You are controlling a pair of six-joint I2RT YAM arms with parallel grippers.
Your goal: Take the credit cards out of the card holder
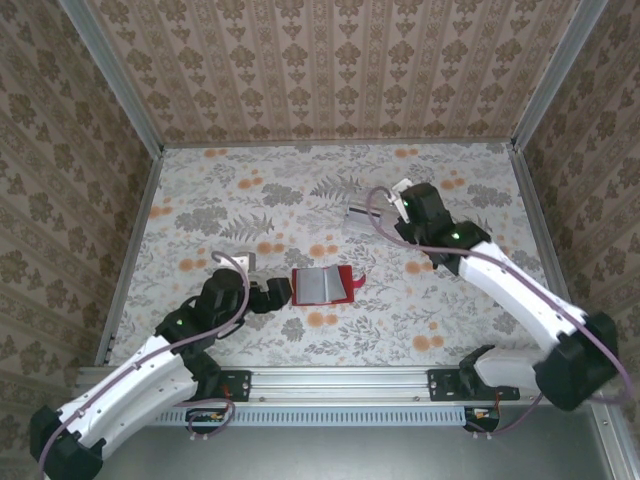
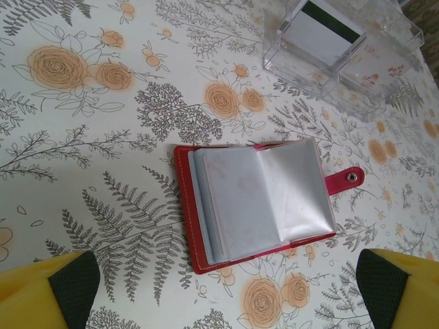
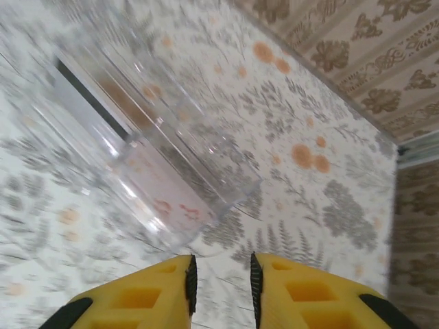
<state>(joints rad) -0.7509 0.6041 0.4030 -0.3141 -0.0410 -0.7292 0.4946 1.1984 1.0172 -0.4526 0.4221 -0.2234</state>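
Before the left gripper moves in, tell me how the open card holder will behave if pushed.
The card holder lies open and flat, so it likely slides rather than tips. Its thin pocket leaves look glossy and bowed, so probably floppy and slippery.

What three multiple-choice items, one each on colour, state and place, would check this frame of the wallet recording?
1. What colour is the cover of the wallet? A) blue B) red C) green
2. How does the wallet lie? A) snapped shut B) open, flat on the table C) standing on edge
3. Where is the striped card? A) in the clear box B) tucked in the wallet C) on the floor

Answers: 1 B, a red rim and tab frame the pages; 2 B, its pages face up with the tab undone; 3 A, the card sits within the box's walls.
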